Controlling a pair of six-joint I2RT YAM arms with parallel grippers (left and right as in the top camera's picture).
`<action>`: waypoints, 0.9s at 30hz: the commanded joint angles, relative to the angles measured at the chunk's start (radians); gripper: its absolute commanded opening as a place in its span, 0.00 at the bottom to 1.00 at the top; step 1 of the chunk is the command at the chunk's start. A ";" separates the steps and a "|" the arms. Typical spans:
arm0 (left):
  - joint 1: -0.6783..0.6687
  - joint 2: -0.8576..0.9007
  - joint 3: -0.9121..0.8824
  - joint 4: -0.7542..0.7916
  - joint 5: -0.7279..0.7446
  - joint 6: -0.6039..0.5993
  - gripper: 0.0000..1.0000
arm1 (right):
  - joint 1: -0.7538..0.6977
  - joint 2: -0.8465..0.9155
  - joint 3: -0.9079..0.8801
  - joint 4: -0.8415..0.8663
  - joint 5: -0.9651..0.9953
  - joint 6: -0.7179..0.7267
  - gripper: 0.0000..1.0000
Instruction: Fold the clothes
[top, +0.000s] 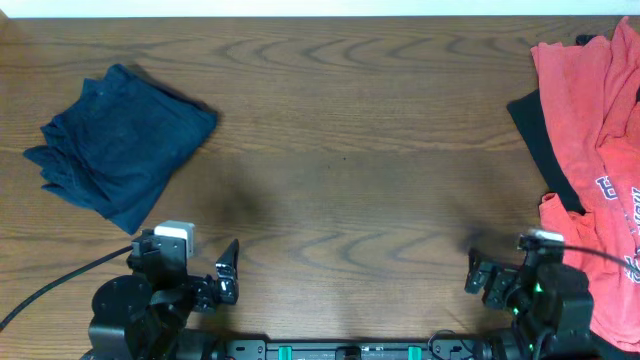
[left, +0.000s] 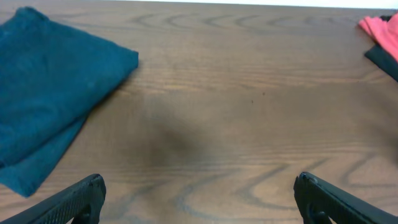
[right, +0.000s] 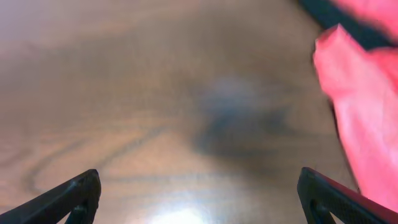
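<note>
Two piles lie apart: navy shorts, coral T-shirts.

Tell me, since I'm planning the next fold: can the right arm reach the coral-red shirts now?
Probably yes: the right tool is open and empty, and the coral-red shirts lie close on its right, with only bare table between.

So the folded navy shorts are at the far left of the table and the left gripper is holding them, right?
No. The navy shorts lie far left on the table, but the left gripper holds nothing: the left wrist view shows its jaws open, clear of the cloth.
</note>
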 joint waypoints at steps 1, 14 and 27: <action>0.002 -0.002 -0.006 -0.003 0.002 0.005 0.98 | 0.006 -0.095 -0.046 0.076 -0.050 -0.124 0.99; 0.002 -0.002 -0.006 -0.003 0.002 0.005 0.98 | 0.005 -0.229 -0.470 0.882 -0.113 -0.246 0.99; 0.002 -0.002 -0.006 -0.003 0.002 0.005 0.98 | 0.006 -0.227 -0.536 0.946 -0.109 -0.250 0.99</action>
